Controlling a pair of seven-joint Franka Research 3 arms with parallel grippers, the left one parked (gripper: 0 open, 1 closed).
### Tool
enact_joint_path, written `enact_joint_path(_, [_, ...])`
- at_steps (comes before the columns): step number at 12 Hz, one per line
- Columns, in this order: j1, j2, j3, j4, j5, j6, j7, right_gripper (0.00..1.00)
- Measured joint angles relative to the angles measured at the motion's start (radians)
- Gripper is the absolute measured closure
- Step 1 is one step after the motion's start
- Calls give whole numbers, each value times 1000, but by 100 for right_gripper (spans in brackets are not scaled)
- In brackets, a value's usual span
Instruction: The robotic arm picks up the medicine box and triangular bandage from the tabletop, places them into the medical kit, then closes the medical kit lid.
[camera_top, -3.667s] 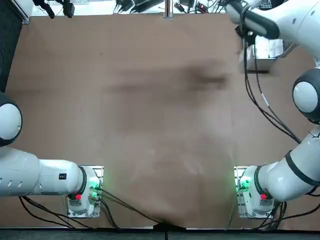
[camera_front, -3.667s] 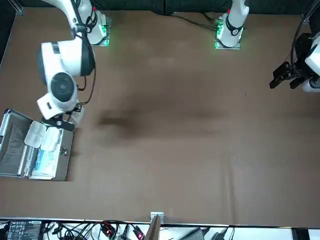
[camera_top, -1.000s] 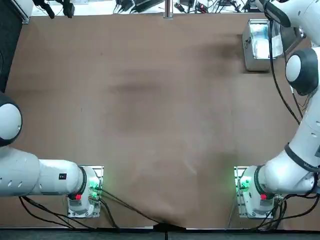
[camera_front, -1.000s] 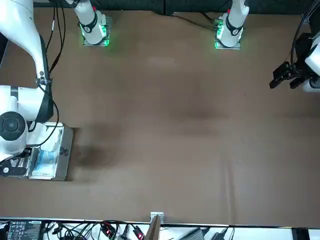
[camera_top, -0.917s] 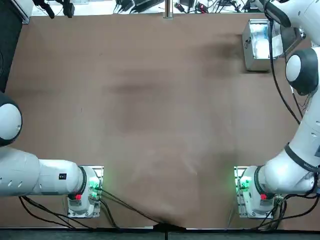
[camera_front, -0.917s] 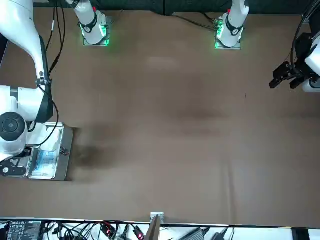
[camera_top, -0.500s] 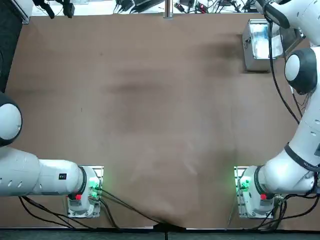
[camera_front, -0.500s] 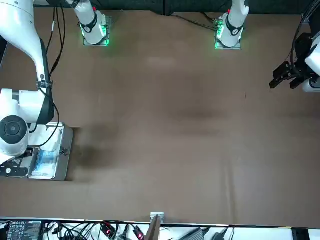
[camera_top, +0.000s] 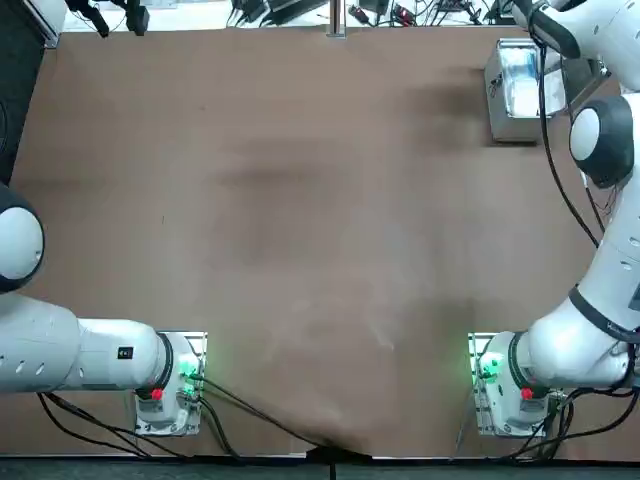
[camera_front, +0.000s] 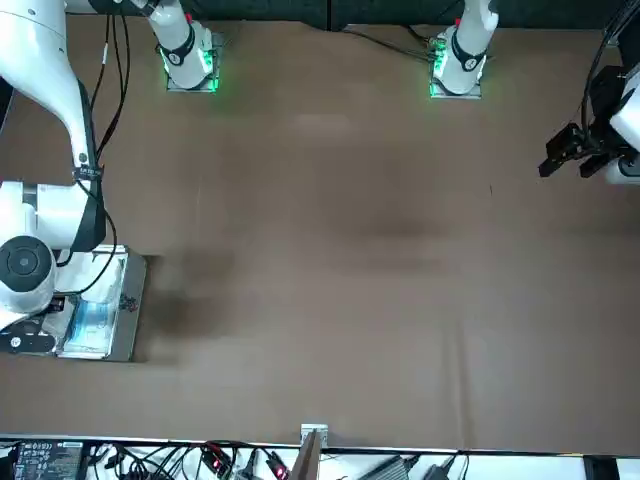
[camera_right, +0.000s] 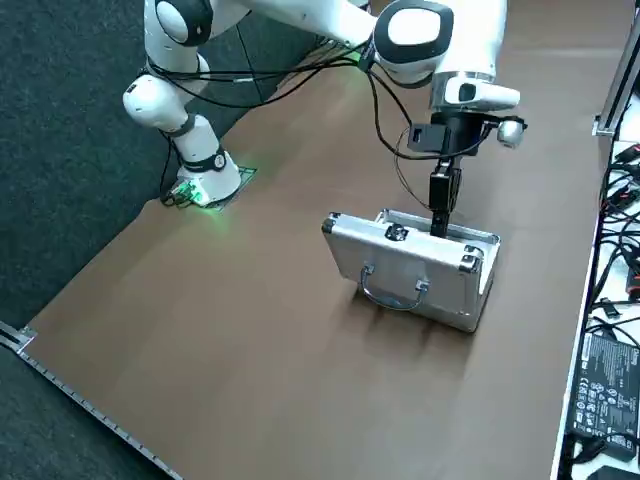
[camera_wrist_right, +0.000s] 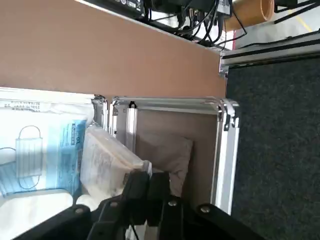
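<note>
The medical kit (camera_right: 474, 296) stands at the table's far right corner, also seen in the top view (camera_top: 512, 112) and front view (camera_front: 128, 318). Its lid (camera_right: 385, 262) lies open, folded back; the handle is on the tray half. My right gripper (camera_right: 438, 218) is shut, its tips over the open kit, near the hinge. In the wrist view the shut gripper (camera_wrist_right: 150, 184) is just above the kit's contents. A soft white wrapped packet, the triangular bandage (camera_wrist_right: 106, 159), lies there by the lid's hinge. I cannot make out the medicine box among the contents.
A blue and white mask packet (camera_wrist_right: 42, 150) lies in the kit. The table's edge, with cables and a power strip (camera_right: 598, 385) beyond it, runs close behind the kit. Dark carpet borders the table on the right side.
Since 3.7 s ago my arm has swung from over the kit's tray to its lid side, and the lid has stayed lying open. In the last second it only drifts slightly.
</note>
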Motion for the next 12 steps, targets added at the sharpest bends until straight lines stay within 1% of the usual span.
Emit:
enact_joint_path(5, [-6, 16, 1, 0, 0, 1, -2, 99])
enact_joint_path(9, [-5, 20, 9, 0, 0, 2, -1, 99])
enact_joint_path(12, [-1, 21, 19, 0, 2, 47, 54, 96])
